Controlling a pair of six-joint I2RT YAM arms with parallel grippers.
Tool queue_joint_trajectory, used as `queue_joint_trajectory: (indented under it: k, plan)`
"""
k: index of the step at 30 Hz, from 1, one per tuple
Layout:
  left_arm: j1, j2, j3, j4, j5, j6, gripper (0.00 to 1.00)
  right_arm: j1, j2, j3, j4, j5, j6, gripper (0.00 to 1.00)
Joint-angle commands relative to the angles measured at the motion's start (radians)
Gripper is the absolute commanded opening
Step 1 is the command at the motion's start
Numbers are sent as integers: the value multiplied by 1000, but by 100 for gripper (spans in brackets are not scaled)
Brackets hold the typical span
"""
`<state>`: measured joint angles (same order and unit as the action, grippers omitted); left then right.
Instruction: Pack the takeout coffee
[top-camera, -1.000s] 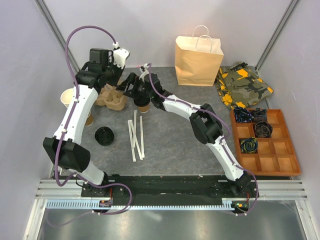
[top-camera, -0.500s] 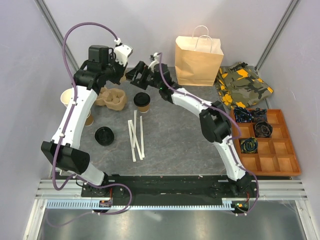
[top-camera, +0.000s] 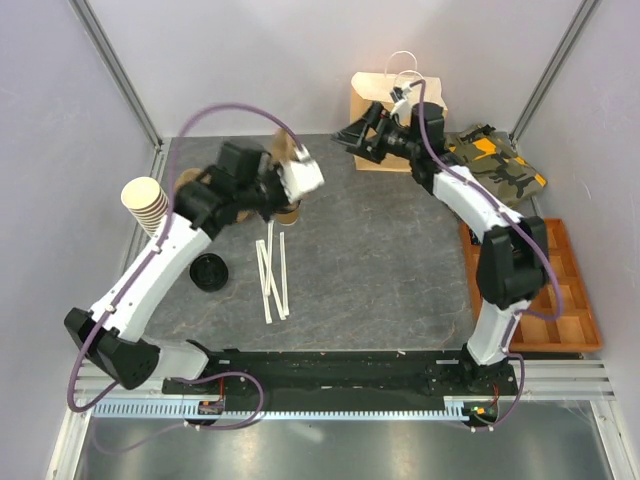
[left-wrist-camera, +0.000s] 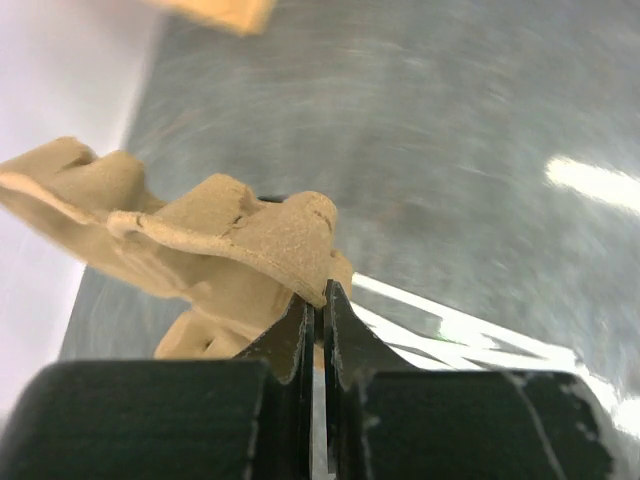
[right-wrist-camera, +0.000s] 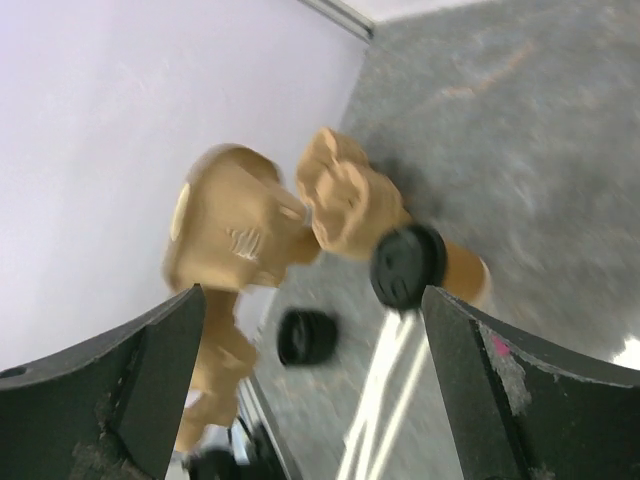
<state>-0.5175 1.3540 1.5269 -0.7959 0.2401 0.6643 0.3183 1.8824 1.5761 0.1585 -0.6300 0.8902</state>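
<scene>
The takeout coffee (right-wrist-camera: 408, 265), a small kraft cup with a black lid, stands on the grey table. In the top view it (top-camera: 289, 213) is mostly hidden under my left gripper. My left gripper (top-camera: 282, 185) is shut on the rim of a brown pulp cup carrier (left-wrist-camera: 200, 240) and holds it lifted just above the coffee. The fingertips (left-wrist-camera: 300, 318) pinch the carrier's edge. My right gripper (top-camera: 360, 135) is open and empty, up in front of the paper bag (top-camera: 400, 120) at the back. It looks back at the coffee and the carrier (right-wrist-camera: 350, 200).
A stack of brown cups (top-camera: 145, 200) stands at the left edge. A loose black lid (top-camera: 208, 272) and white straws (top-camera: 272, 270) lie near the coffee. A camouflage cloth (top-camera: 495, 165) and a wooden compartment tray (top-camera: 540, 290) are on the right.
My left gripper has carried the cup carrier to the right, over the coffee. My right arm has swung away from the coffee to the paper bag.
</scene>
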Motion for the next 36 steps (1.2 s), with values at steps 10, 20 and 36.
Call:
queue_joint_trajectory:
  k: [10, 20, 36]
  plan:
    - [-501, 259, -182, 63, -333, 94, 2, -312, -302, -188, -537, -131, -499, 98]
    - [-519, 547, -17, 80, -406, -115, 17, -439, -359, -248, -573, -135, -511, 98]
    - [-440, 278, -229, 170, -134, -36, 72, -487, -344, -56, -579, -50, -582, 98]
